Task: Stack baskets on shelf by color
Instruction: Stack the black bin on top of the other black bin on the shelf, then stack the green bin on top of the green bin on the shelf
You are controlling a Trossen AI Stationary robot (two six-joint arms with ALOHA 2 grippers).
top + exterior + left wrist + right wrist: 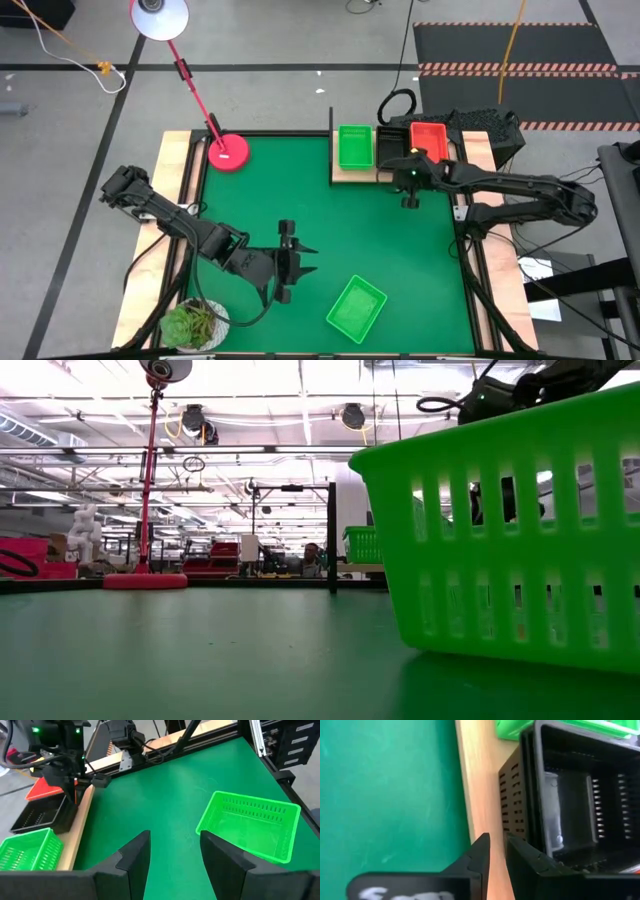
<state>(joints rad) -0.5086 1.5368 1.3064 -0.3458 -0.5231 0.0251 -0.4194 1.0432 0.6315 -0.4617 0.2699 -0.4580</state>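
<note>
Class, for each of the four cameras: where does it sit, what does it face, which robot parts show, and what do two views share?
High: overhead, straight down; both arms, shelf.
Low: mat height, level; loose green basket fills its right side, an arm above.
Left wrist: left gripper open, facing that green basket.
Right wrist: right gripper at the black basket on the shelf.
Shared: high, low and left wrist show the loose green basket.

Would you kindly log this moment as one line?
left end effector open near loose green basket | right end effector at black basket on shelf
</note>
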